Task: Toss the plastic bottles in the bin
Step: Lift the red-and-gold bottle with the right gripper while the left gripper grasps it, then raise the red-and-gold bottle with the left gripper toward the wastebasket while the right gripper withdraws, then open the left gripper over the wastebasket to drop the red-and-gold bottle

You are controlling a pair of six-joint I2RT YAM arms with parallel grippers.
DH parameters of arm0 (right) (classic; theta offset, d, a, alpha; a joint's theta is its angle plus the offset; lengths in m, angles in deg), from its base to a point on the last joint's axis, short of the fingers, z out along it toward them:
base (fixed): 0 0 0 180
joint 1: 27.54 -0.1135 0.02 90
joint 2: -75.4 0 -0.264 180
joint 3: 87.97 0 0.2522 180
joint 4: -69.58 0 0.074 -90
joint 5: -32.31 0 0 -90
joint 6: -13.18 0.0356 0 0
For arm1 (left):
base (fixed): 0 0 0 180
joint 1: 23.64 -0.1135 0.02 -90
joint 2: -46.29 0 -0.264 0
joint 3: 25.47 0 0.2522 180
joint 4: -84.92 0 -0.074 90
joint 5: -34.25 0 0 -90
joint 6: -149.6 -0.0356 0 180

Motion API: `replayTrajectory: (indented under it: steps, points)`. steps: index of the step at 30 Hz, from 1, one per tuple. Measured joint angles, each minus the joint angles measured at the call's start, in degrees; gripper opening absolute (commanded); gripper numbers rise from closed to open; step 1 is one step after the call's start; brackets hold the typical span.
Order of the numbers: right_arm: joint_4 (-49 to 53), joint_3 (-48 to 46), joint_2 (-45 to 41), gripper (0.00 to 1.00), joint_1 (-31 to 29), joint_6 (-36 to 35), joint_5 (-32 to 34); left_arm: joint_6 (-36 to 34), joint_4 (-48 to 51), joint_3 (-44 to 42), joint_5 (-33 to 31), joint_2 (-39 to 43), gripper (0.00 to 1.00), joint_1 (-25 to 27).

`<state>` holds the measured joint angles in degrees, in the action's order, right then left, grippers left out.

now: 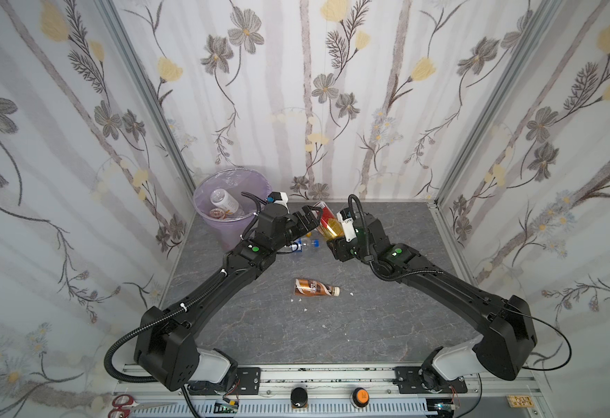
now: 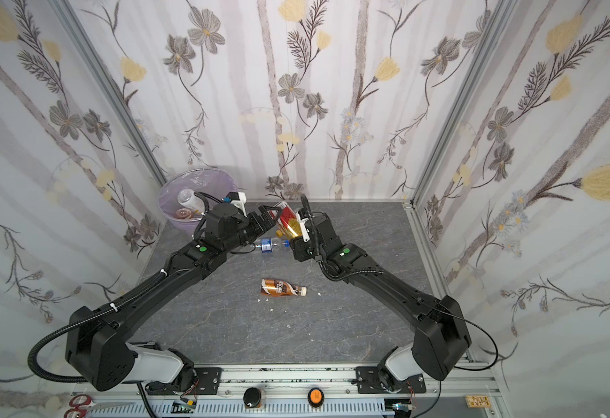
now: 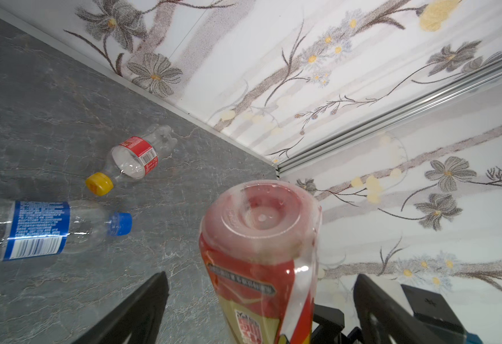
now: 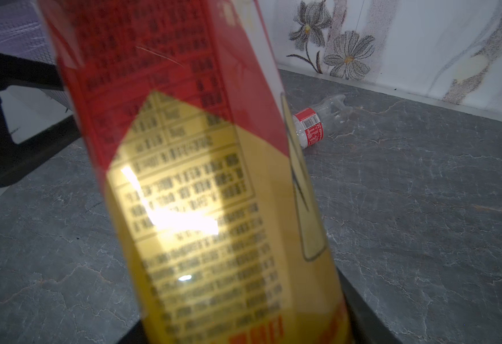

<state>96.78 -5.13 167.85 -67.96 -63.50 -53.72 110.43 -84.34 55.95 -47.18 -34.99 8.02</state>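
Lying loose on the grey marbled counter [image 1: 332, 325] are three plastic bottles: a brown coffee bottle [image 1: 316, 287], a clear blue-labelled bottle [image 3: 35, 229] and a clear, yellow-capped red-labelled bottle [image 3: 133, 158]. A fourth, the glossy red-and-gold bottle [image 1: 329, 222], is clamped at one end by the right end effector [image 1: 332, 239]. The left end effector [image 1: 312, 218] gapes wide around its base, fingers clear. At least two more sit in the translucent purple bin [image 1: 224, 231], far left.

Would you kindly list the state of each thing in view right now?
Left tool: open, flanking the red-and-gold bottle.
Right tool: shut on that bottle, off the table.
Bin: upright, bottles inside.
Brown bottle: lying, capped.
Blue-labelled bottle: lying, capped.
Red-labelled bottle: lying, capped.
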Motion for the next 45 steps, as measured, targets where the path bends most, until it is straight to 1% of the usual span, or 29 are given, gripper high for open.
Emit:
replayTrajectory:
  steps: [5, 10, 14, 20, 23, 25, 27, 29, 30, 31, 35, 38, 40, 42, 45]
  points:
    - [-0.55, 0.02, -0.39, 0.62, 0.00, 0.85, -0.63, 0.92, -2.25, 1.20, 0.04, -1.84, 1.00, 0.17]
    - [-1.27, 0.02, -0.39, 0.62, 0.00, 1.90, -2.05, 1.92, -6.69, 1.18, 0.61, -2.36, 1.00, 0.39]
    - [-1.57, 0.70, -0.39, 0.63, 0.04, 2.23, -2.89, 1.92, -8.04, 1.18, 1.09, -2.67, 0.96, 0.76]
    - [-1.97, 1.97, -0.39, 0.63, 0.04, 2.67, -4.02, 1.64, -8.79, 1.18, 1.01, -2.73, 0.79, 1.14]
    - [-2.16, 2.14, -0.39, 0.64, 0.04, 2.82, -4.20, 1.33, -9.09, 1.18, 0.79, -2.89, 0.67, 1.18]
    - [-2.23, 2.27, -0.39, 0.73, 0.04, 3.34, -4.61, 0.42, -9.25, 1.18, 0.59, -2.93, 0.60, 1.18]
    - [-2.27, 2.34, -0.39, 0.81, 0.02, 3.08, -5.11, -0.15, -9.40, 1.42, 0.57, -2.84, 0.57, 1.20]
    - [-2.51, 2.25, -0.90, 0.90, 0.00, 3.08, -5.11, -2.10, -8.94, 1.95, 0.39, -2.21, 0.56, 1.25]
    - [-2.47, 2.01, -1.68, 0.97, 0.02, 3.06, -5.25, -3.34, -8.50, 2.56, -0.07, -1.68, 0.56, 1.22]
    - [-2.58, 1.70, -2.82, 1.00, 0.17, 3.06, -5.27, -4.85, -7.91, 3.58, -0.63, -1.14, 0.56, 1.03]
    - [-4.17, -0.48, -7.67, 1.00, 1.57, 2.69, -5.11, -11.87, -6.10, 7.48, -4.57, 2.64, 0.56, -1.90]
    - [-4.83, -3.41, -11.30, 1.00, 3.61, 2.73, -5.09, -18.71, -5.22, 10.73, -9.25, 6.34, 0.57, -4.63]
    - [-5.97, -5.03, -12.96, 1.00, 5.09, 3.15, -5.11, -24.61, -5.14, 13.57, -13.97, 8.74, 0.58, -5.44]
    - [-6.34, -5.95, -13.62, 1.00, 6.23, 3.17, -5.07, -30.97, -5.18, 16.46, -17.11, 10.99, 0.59, -5.53]
    - [-6.32, -6.73, -13.66, 1.00, 6.60, 3.61, -5.57, -40.54, -8.39, 18.38, -23.12, 14.01, 0.60, -5.66]
